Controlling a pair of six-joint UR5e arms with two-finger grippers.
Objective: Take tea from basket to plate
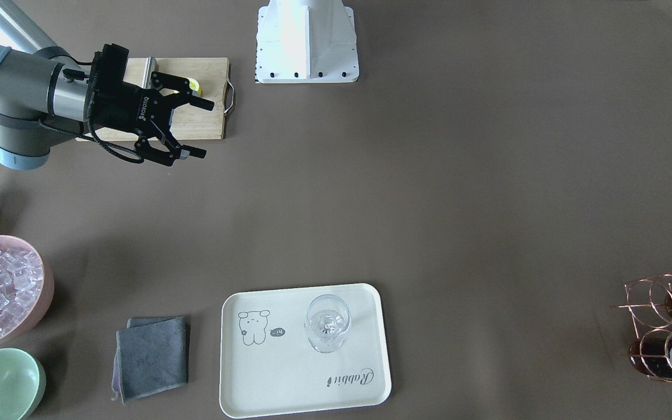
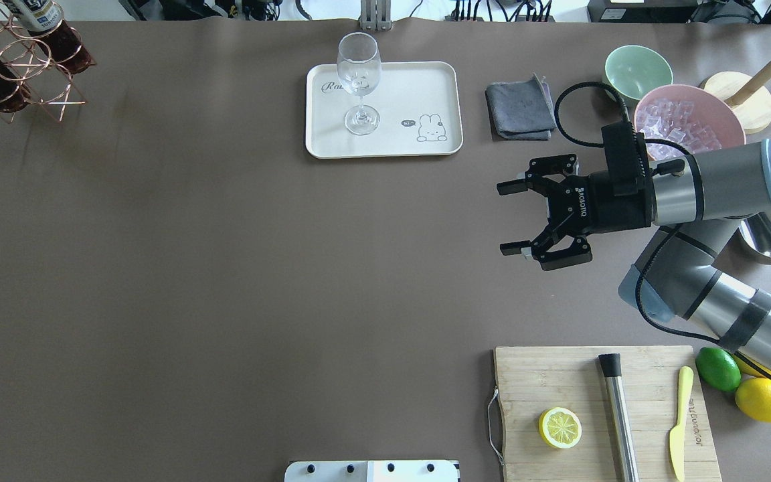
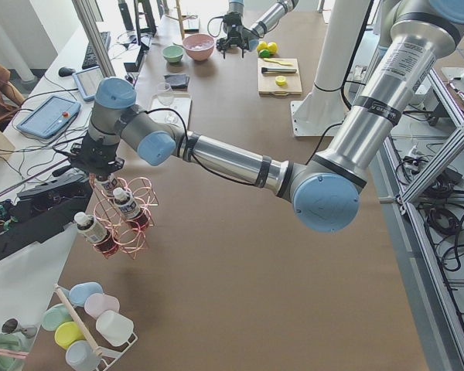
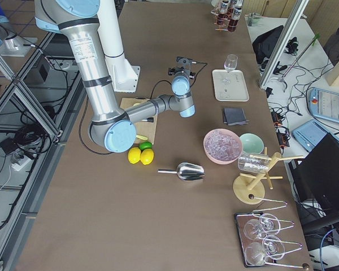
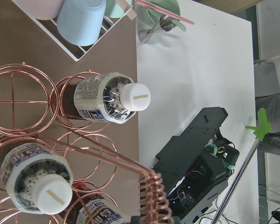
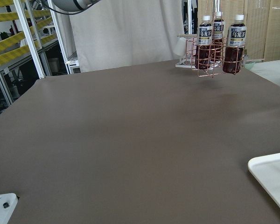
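tea, white-capped clear plastic bottle (image 5: pixel 100 213), is sitting in rose-gold wire basket (image 5: pixel 151 193), not cream rectangular plate (image 2: pixel 392 87); left gripper (image 3: pixel 104 171) holding the basket, right gripper (image 2: pixel 504 219) gaping.

A clear stemmed wine glass (image 2: pixel 359 80) stands upper centre of the overhead view, with a folded grey cloth (image 2: pixel 521 107), mint-green bowl (image 2: pixel 638 67) and pink bowl of ice cubes (image 2: pixel 690 88) to its right. Lower right, a wooden cutting board (image 2: pixel 559 375) bears a halved lemon (image 2: pixel 560 428), steel muddler (image 2: pixel 618 415) and yellow knife (image 2: pixel 678 422).

Basket (image 5: pixel 151 193) of shiny copper wire; plate (image 1: pixel 289 379) matt, perhaps plastic.
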